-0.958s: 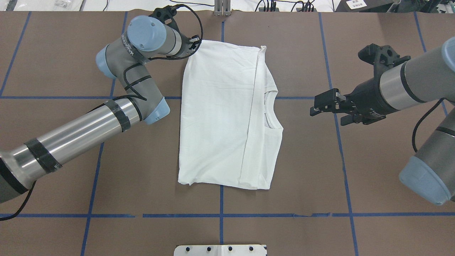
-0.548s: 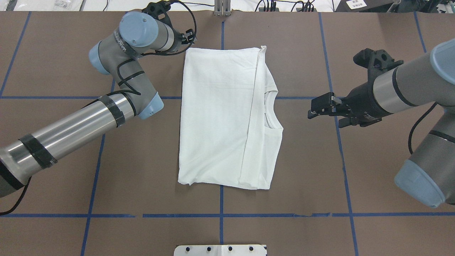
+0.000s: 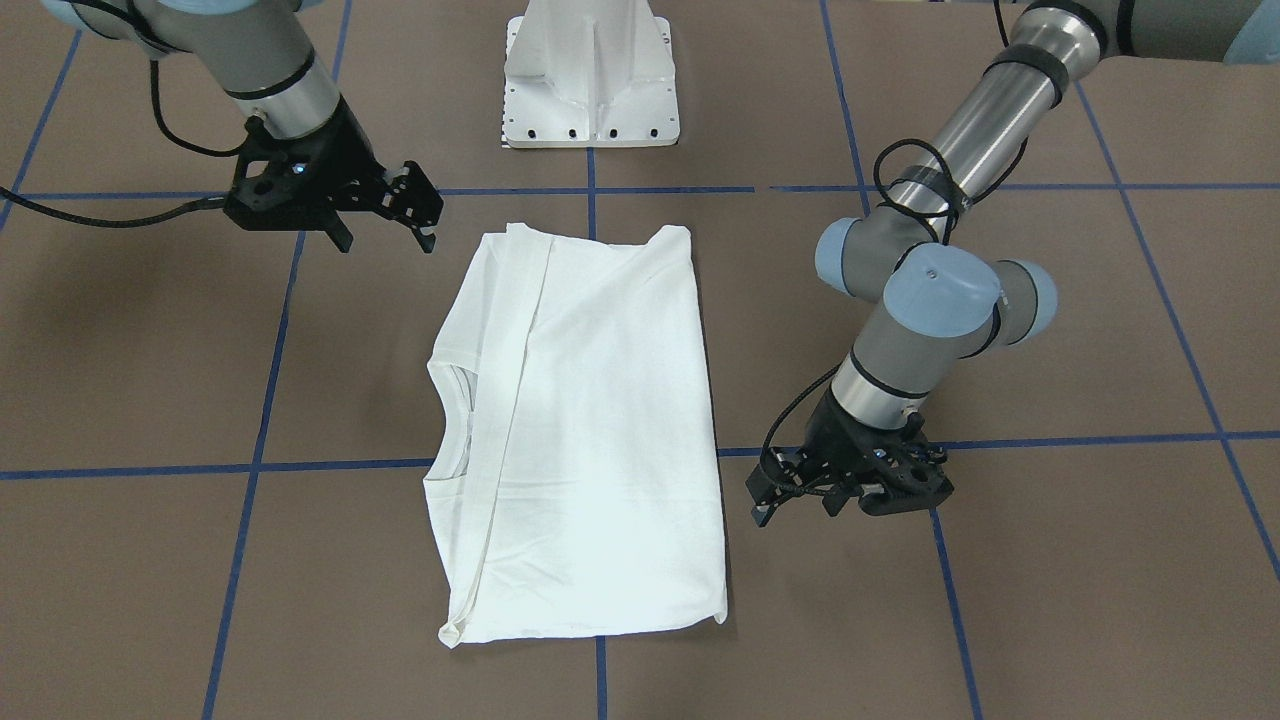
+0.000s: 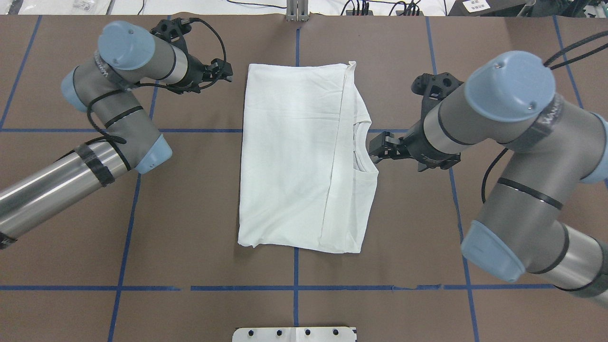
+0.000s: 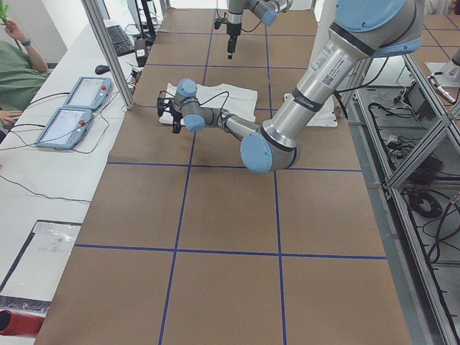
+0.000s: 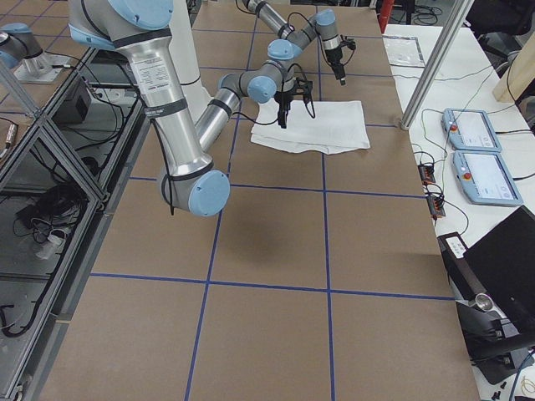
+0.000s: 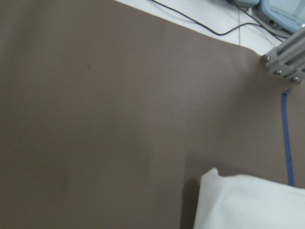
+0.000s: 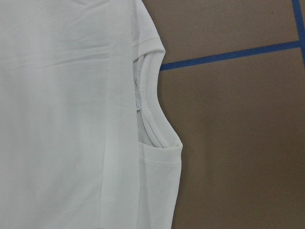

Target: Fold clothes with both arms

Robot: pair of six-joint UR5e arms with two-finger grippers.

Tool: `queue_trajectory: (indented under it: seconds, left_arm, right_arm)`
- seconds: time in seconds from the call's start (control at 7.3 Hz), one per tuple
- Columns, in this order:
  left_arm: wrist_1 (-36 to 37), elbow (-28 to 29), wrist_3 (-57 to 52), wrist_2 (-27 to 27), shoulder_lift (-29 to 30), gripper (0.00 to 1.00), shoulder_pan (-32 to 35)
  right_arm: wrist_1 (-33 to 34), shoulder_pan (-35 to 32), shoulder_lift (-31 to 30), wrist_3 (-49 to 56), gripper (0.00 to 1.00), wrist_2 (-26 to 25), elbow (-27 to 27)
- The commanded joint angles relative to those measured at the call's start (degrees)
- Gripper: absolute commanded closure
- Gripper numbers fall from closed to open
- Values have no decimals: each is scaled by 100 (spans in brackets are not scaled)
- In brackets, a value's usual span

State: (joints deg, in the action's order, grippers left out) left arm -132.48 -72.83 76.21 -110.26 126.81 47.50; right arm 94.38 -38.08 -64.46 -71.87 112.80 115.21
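The clothes are one white shirt (image 4: pixel 294 156), folded into a long rectangle and lying flat at mid-table (image 3: pixel 590 440). Its ribbed collar (image 4: pixel 359 147) faces my right side and sits near the middle of the right wrist view (image 8: pixel 152 114). My right gripper (image 4: pixel 375 151) hovers open at the collar edge with nothing between its fingers (image 3: pixel 425 215). My left gripper (image 4: pixel 227 71) is open and empty, a little to the left of the shirt's far left corner (image 3: pixel 762 500). In the left wrist view only that corner (image 7: pixel 248 202) shows.
A white metal pedestal base (image 3: pixel 590 90) stands at the robot's edge of the table. Blue tape lines (image 4: pixel 294 288) cross the brown surface. An aluminium post (image 7: pixel 283 57) rises at the far edge. Two control tablets (image 5: pixel 72 108) and a seated person (image 5: pixel 14 65) are beyond it.
My left gripper has drawn back leftward from the shirt's far left corner. My right arm has swung in leftward, so its gripper now sits at the collar.
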Motion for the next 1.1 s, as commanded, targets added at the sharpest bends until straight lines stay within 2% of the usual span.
queue_trajectory:
  seconds: [0.0,0.14,0.41,0.55,0.96]
  left_arm:
    - [1164,-2101,-263,-503,-1031,0,4]
    - [1798,-2939,-308,-645,-1305,0,-13]
    - [2129,-3866,-326,-838,-1824,0,-57]
    - [2129,-3983,-326,-935,-1905,0,-57]
    - [2129,-3940,-326,-936,-1915,0,-57]
  right_arm:
    - [239,117,949,357,0,-206,-1230]
    - [230,125,1371,393,0,-215,-1899]
    - [212,230,2075,551,0,-460,-3069]
    - [204,300,2209,586,0,-470,-3405]
    - [230,512,2140,921,0,-382,-3505]
